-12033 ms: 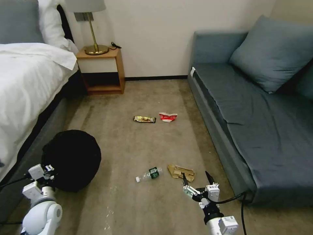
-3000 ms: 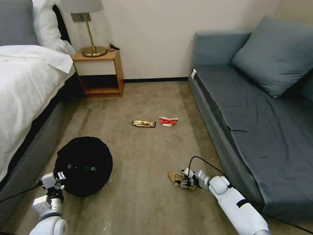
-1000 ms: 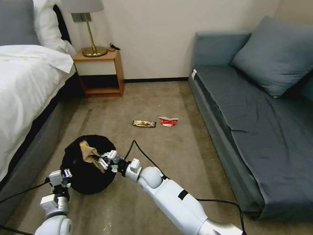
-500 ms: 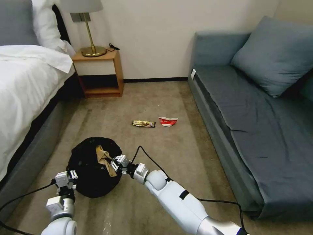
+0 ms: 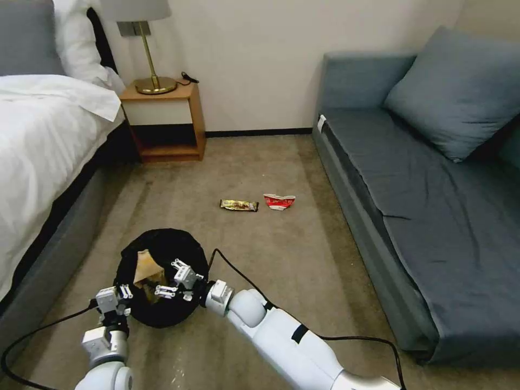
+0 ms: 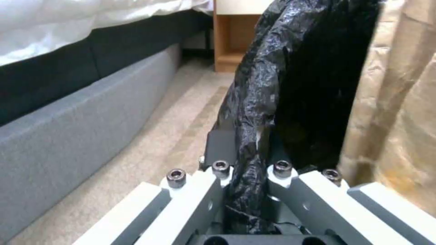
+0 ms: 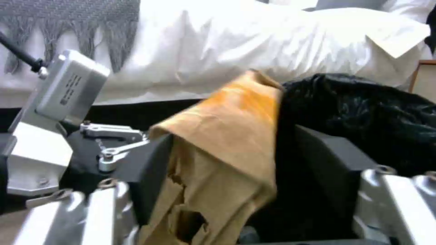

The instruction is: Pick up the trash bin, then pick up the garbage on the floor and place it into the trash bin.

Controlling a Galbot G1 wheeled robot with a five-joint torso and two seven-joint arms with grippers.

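The trash bin [image 5: 179, 246], lined with a black bag, is near the bed at the lower left. My left gripper [image 5: 115, 297] is shut on the bag's rim [image 6: 272, 85], which is pinched between its fingers. My right gripper [image 5: 170, 279] reaches over the bin's mouth, open. The crumpled tan paper [image 5: 145, 266] stands loosely between its spread pads [image 7: 327, 163] inside the bin. More garbage lies on the carpet farther off: a gold-brown snack wrapper [image 5: 239, 205] and a crushed red-and-white carton [image 5: 279, 201] beside it.
A white bed [image 5: 38, 151] with a grey base runs along the left. A wooden nightstand [image 5: 162, 122] with a brass lamp stands at the far wall. A blue sofa [image 5: 422, 206] fills the right. A black cable [image 5: 238, 276] loops off my right arm.
My right gripper carried the tan paper over the bin, lowered it into the mouth and spread its fingers. The left gripper kept its hold and drew the bin slightly rightward.
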